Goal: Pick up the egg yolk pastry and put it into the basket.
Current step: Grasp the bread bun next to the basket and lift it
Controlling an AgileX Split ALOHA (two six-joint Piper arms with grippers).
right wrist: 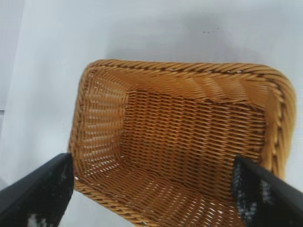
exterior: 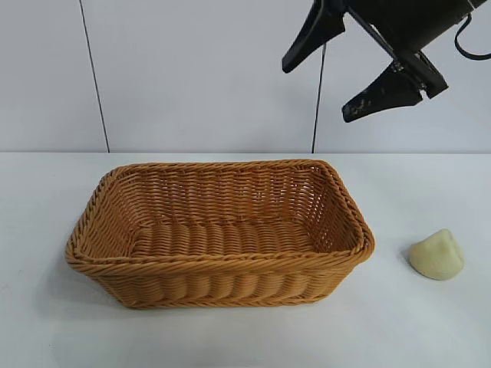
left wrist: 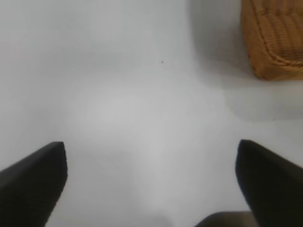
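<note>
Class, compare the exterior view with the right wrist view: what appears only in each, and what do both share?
Only the exterior view shows the egg yolk pastry, lying on the table to the right of the basket, apart from it, and the back wall. Only the right wrist view looks steeply down onto the basket's empty woven floor. Both share the basket, the white table and the open right hand, raised above the basket.
</note>
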